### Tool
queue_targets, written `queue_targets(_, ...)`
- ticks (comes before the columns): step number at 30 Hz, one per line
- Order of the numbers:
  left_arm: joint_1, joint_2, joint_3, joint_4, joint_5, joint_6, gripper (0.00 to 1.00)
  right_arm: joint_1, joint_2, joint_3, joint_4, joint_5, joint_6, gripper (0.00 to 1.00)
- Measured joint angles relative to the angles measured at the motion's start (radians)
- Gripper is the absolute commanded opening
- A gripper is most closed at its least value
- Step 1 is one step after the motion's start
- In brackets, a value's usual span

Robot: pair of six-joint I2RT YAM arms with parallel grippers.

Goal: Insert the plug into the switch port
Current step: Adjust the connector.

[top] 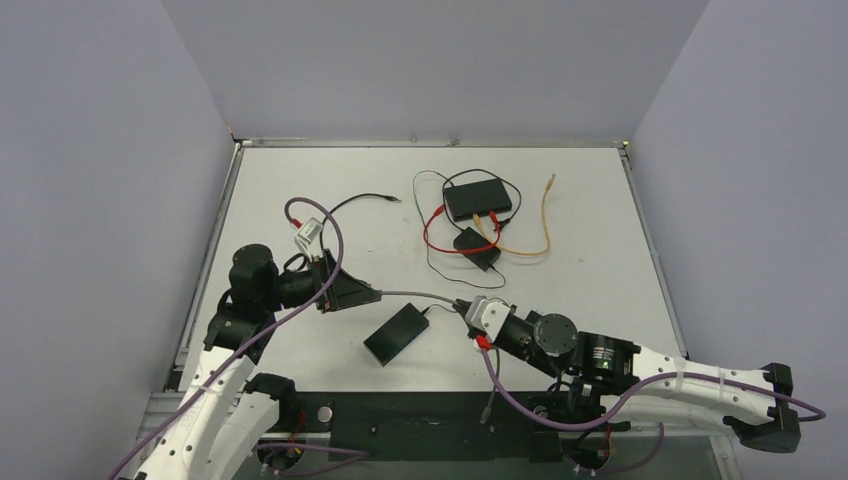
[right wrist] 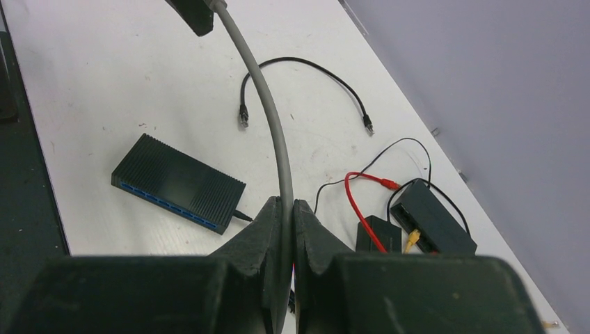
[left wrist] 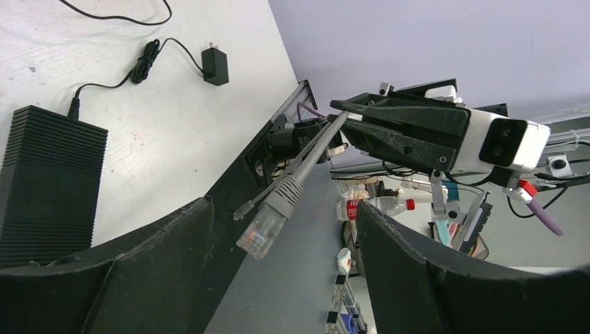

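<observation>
white tabletop [top: 300,170], lilac walls [top: 100,150]; left pincer [top: 375,294] apart, right pincer [right wrist: 291,209] clamped on grey cable [right wrist: 268,104].

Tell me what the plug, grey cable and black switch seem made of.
The plug looks clear glossy plastic: light passes through. The grey cable has a matte, rubbery-looking jacket, bending smoothly. The switch is matte black with a ribbed top; plastic or painted metal, unclear.

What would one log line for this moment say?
left jaws: open, plug between them | right jaws: shut on grey cable | switch: lying apart, plug not yet inserted
</observation>
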Motion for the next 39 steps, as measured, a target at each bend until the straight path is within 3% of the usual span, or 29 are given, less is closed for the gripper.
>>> queue_targets(8,0.037,-0.020,0.000,0.026,0.052,-0.045,0.71,0.005,-0.030,-0.005,-0.001,0.017,0.000,0.00)
queue_targets(39,0.080,-0.048,-0.016,0.064,0.113,-0.098,0.38,0.010,-0.058,-0.026,-0.008,0.008,0.038,0.00)
